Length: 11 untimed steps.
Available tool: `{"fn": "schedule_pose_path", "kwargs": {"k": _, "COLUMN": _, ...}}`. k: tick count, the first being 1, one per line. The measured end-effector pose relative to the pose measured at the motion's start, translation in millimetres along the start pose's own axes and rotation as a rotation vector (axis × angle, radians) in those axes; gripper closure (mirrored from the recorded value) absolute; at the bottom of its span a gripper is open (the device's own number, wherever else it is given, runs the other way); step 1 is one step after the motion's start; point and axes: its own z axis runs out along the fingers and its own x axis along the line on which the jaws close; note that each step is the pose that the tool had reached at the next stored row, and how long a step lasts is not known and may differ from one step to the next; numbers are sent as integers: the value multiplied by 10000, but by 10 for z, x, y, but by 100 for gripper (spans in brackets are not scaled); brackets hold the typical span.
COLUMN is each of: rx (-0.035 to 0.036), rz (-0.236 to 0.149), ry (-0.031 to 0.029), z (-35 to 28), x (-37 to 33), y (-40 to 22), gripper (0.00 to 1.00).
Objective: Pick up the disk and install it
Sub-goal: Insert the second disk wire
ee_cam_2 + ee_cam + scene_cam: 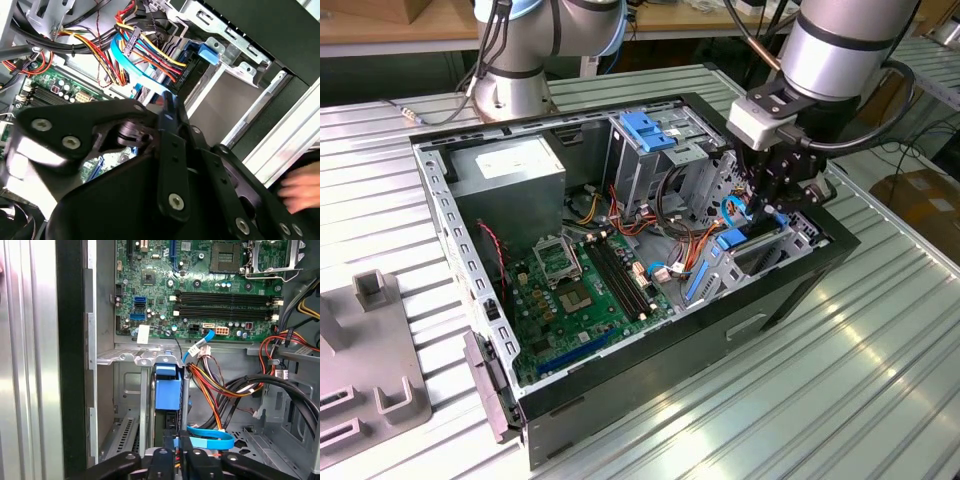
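— What sits closest to the jaws [176,452]?

— They are drawn close together, and I see nothing between them. A flat blue cable [210,440] loops just beside their tips.

— And the disk?

— The disk [167,387] stands on edge in a metal bay [131,359] just past the tips, inside the open computer case [800,290]. In the first wrist view its blue plastic end faces the jaws.

— What else does the case hold?

— Bundled red, orange and yellow wires [220,385] run beside that bay. Beyond it lies the green motherboard [200,300]. Further still, in the exterior view, there is a drive cage with a blue latch [645,130] and the grey power-supply box [510,170].

— Outside the case?

— The ribbed tabletop [820,400] carries it. A grey fixture [370,380] lies well away from the jaws. A person's hand [302,192] blurs at the edge of the second wrist view.
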Motion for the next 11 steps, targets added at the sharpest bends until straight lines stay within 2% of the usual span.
{"fn": "schedule_pose_path", "kwargs": {"k": 1, "rx": 0, "rz": 0, "ry": 1, "z": 0, "x": 0, "y": 0, "gripper": 85}}
{"fn": "schedule_pose_path", "kwargs": {"k": 2, "rx": 0, "rz": 0, "ry": 1, "z": 0, "x": 0, "y": 0, "gripper": 90}}
{"fn": "schedule_pose_path", "kwargs": {"k": 11, "rx": -1, "rz": 0, "ry": 5, "z": 0, "x": 0, "y": 0, "gripper": 90}}
